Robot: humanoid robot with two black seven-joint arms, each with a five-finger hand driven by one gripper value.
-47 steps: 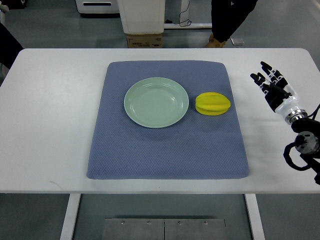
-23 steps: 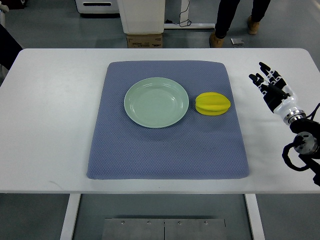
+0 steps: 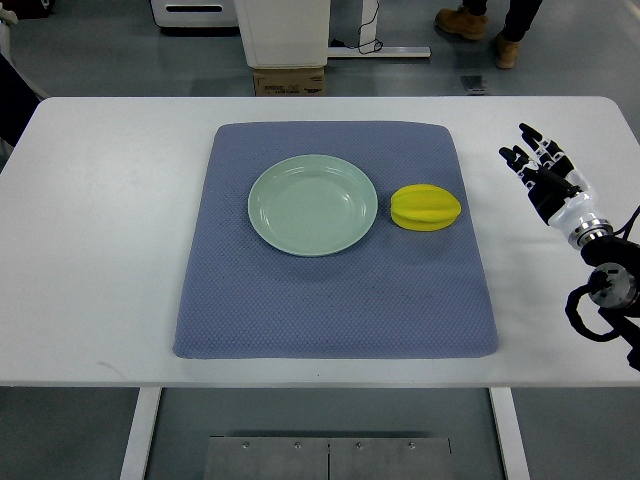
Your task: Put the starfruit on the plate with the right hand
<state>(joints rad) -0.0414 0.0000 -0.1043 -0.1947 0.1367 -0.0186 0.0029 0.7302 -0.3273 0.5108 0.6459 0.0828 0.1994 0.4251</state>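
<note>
A yellow starfruit (image 3: 426,207) lies on the blue-grey mat (image 3: 330,300), just right of a pale green plate (image 3: 313,204) that holds nothing. My right hand (image 3: 541,168) hovers over the white table (image 3: 100,250) to the right of the mat, well apart from the fruit. Its black fingers (image 3: 524,152) are spread and hold nothing. The left arm does not show.
A person's feet (image 3: 480,22) stand on the floor beyond the table's far edge. A white bin (image 3: 283,30) and a cardboard box (image 3: 290,80) sit behind the table. The table's right edge lies close to my right forearm.
My right hand has stayed almost still. The person behind the table has walked further away to the right.
</note>
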